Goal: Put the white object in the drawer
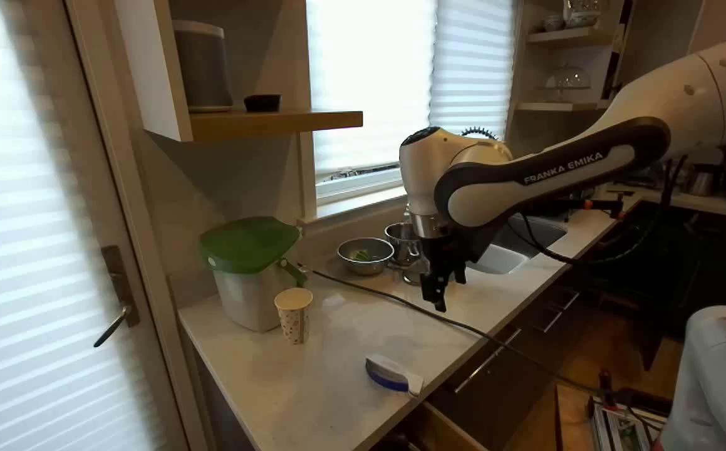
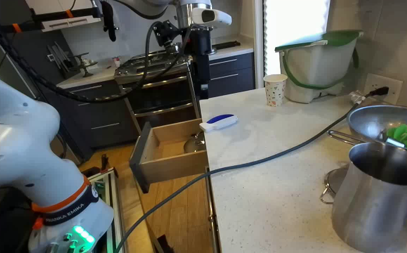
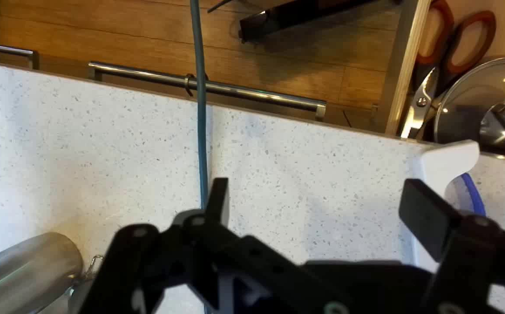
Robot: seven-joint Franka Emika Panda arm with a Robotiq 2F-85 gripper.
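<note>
Spread wide and holding nothing, the pincer point(image 3: 315, 200) hangs above the bench point(image 2: 270, 203). Below it and just past one finger point(image 3: 428, 218), on the side away from the cable point(image 3: 201, 113), lies the white object point(image 2: 221, 123), its narrow end at the bench edge, by the open drawer point(image 2: 175, 167). The white object's long axis runs roughly across the line of the fingers; I judge that the pincer should go sideways and down, with little turning.
</note>
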